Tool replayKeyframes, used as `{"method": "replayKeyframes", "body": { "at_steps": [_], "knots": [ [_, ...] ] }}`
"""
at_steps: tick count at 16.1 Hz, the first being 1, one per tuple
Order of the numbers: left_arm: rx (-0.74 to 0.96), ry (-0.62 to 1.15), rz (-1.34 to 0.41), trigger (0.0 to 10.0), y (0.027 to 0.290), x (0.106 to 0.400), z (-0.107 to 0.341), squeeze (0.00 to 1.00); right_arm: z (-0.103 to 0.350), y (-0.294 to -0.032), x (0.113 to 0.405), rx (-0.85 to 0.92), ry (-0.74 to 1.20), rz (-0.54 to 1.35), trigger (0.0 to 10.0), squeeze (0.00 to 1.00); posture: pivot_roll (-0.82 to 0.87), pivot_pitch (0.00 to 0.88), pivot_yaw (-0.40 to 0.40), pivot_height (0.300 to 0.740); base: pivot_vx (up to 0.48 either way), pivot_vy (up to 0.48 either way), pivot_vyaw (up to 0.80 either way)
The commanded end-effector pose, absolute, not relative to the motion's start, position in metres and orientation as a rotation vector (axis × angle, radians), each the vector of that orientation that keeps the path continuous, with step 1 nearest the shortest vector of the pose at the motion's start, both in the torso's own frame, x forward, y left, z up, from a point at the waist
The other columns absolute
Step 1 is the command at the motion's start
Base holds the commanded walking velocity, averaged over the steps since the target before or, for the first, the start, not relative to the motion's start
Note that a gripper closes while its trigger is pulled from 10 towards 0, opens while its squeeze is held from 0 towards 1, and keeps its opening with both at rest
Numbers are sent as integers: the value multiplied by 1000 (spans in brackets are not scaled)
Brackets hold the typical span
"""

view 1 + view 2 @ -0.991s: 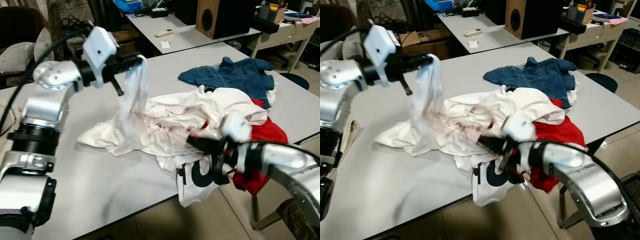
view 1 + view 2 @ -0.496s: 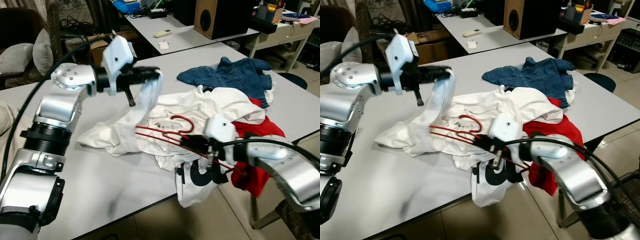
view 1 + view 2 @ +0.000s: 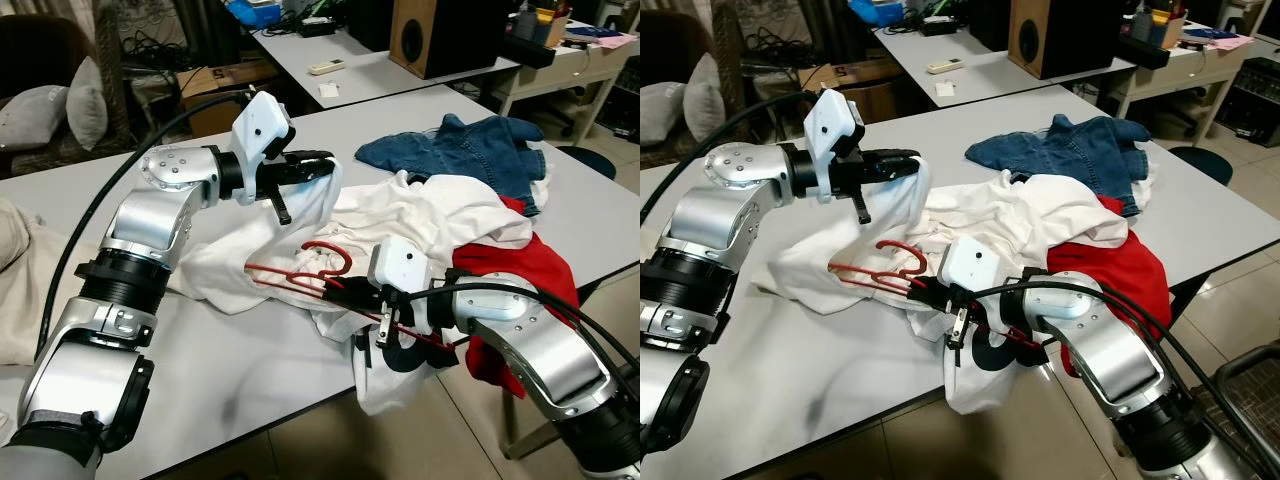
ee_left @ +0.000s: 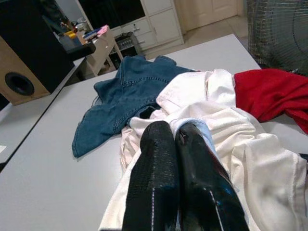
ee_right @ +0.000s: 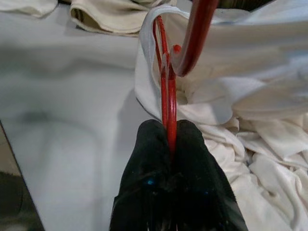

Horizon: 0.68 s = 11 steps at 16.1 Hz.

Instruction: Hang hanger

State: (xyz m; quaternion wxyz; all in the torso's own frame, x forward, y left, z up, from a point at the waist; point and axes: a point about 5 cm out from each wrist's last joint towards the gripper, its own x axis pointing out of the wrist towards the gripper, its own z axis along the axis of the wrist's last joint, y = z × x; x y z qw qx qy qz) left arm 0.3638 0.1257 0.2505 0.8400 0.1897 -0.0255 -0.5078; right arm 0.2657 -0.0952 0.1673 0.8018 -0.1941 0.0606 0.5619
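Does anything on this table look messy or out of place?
Yes. Clothes lie in a heap on the table: white shirt, denim garment, red garment. One printed white piece hangs over the front edge.

red hanger [image 3: 300,275] in right gripper [image 3: 345,297] over white shirt [image 3: 420,215]

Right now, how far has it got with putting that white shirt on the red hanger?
Both grips look made: right claw shut on the red hanger, left claw pinching up the white shirt. In hand: bringing them together. Left: the rest of the hanger lies outside the shirt, only one end inside it.
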Motion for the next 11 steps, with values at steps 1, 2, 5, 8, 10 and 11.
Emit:
{"method": "replayKeyframes", "body": {
  "at_steps": [1, 2, 5, 8, 10, 11],
  "knots": [
    [405, -82, -1063, 10000, 127, 365, 260, 0, 172, -95, 267, -413, 99, 1193, 10000, 0, 16, 0, 92, 740, 0, 0, 0],
    [387, -76, -1086, 10000, 129, 364, 260, 1000, 172, -95, 268, -401, 96, 1183, 10000, 0, 16, 0, 93, 740, 0, 0, 0],
    [371, 2, -1152, 10000, 130, 359, 251, 1000, 171, -95, 268, -387, 98, 1176, 10000, 0, 20, 0, 94, 740, 0, 0, 0],
    [390, 107, -1176, 10000, 136, 356, 239, 1000, 169, -94, 267, -386, 111, 1187, 10000, 0, 22, 0, 95, 740, 0, 0, 0],
    [407, 178, -1139, 10000, 145, 359, 235, 1000, 167, -96, 267, -393, 128, 1194, 10000, 0, 22, 0, 95, 740, 0, 0, 0],
    [436, 226, -1113, 10000, 152, 360, 231, 1000, 166, -97, 267, -400, 137, 1192, 10000, 0, 22, 0, 95, 740, 0, 0, 0]
  ]
}}
